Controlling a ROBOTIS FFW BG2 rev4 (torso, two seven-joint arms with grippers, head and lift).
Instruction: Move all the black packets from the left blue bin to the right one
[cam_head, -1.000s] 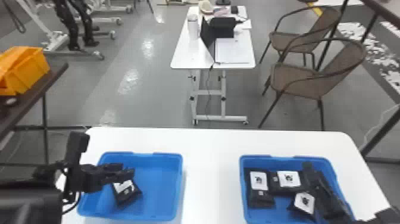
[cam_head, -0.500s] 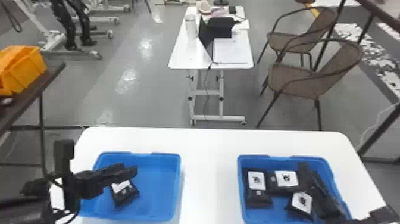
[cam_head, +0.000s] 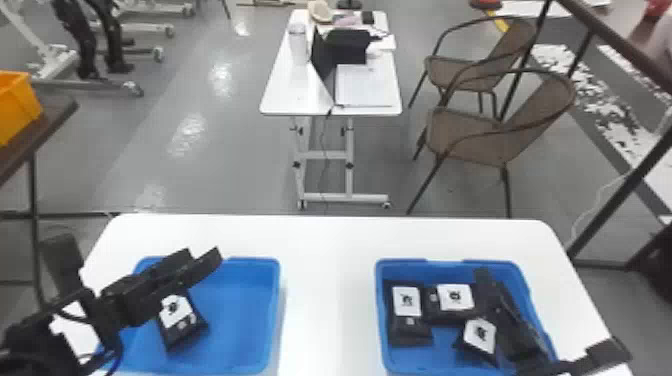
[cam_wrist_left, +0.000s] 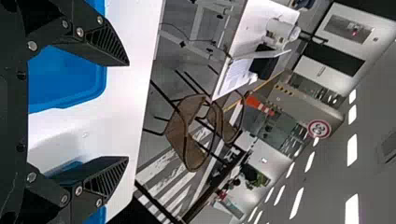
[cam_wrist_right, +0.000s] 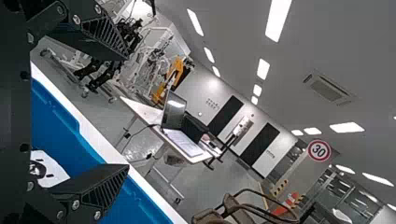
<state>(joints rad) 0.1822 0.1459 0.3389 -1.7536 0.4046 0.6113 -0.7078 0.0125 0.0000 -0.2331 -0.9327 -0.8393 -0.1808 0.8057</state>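
Matte-black left arm (cam_head: 30, 336), lower left, dark looping cable (cam_head: 119, 350); its end effector (cam_head: 203, 252) has ribbed wedge fingers (cam_wrist_left: 108, 43), silvery screws (cam_wrist_left: 80, 32).

Reads "30" in dark digits on a round, red-rimmed sign (cam_wrist_right: 319, 150), well beyond the far edge of the tabletop (cam_head: 327, 250). Bears black marks too small to read on the white labels (cam_head: 407, 301) of the black packets (cam_head: 410, 335), in the right blue bin (cam_head: 400, 262) near the tabletop's right edge and the left blue bin (cam_head: 245, 310) near its left.
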